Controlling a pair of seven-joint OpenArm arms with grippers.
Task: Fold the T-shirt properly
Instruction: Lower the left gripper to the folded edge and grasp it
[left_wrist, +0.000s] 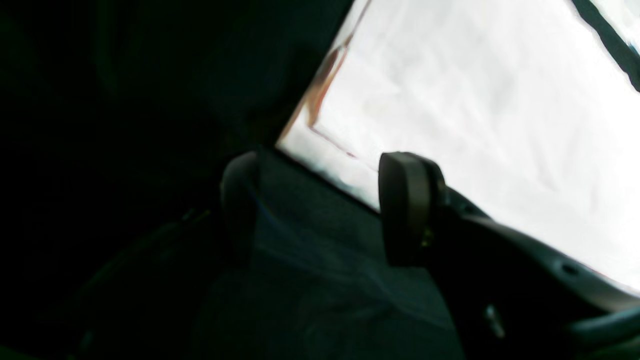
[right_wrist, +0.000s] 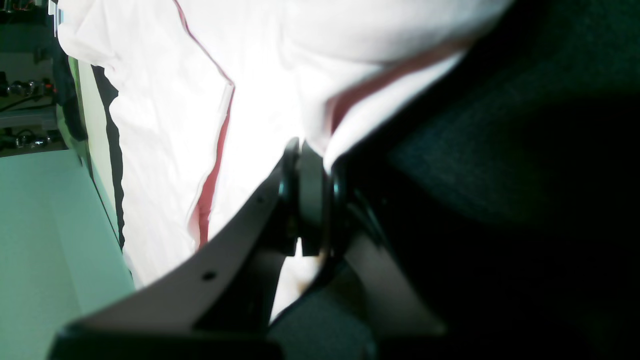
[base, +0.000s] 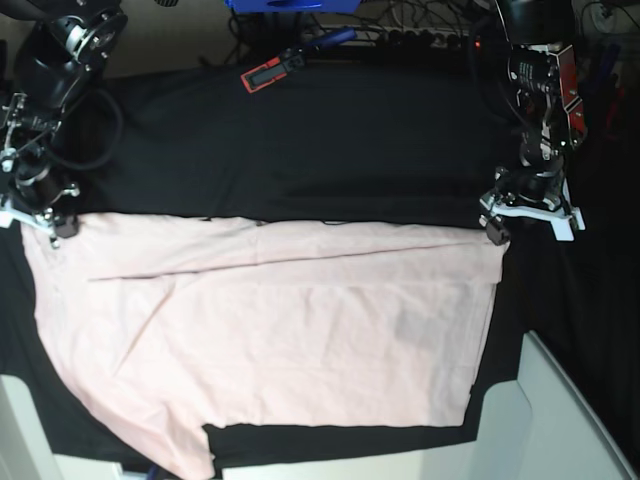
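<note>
Right wrist view — right hand (right_wrist: 310, 192) clamped on T-shirt (right_wrist: 170, 100) edge; left hand (left_wrist: 325, 210) apart.

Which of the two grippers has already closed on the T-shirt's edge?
The right gripper: its fingers pinch the T-shirt. The left gripper stands open over the black cloth.

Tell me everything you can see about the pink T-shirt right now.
The T-shirt is large, pale pink, soft cotton by the look of it, spread mostly flat on the black table cover, plain side up. Its far part is folded over, leaving a long crease. A sleeve points to the near left. The right tool is shut on one far corner; the left tool sits open at the other.
</note>
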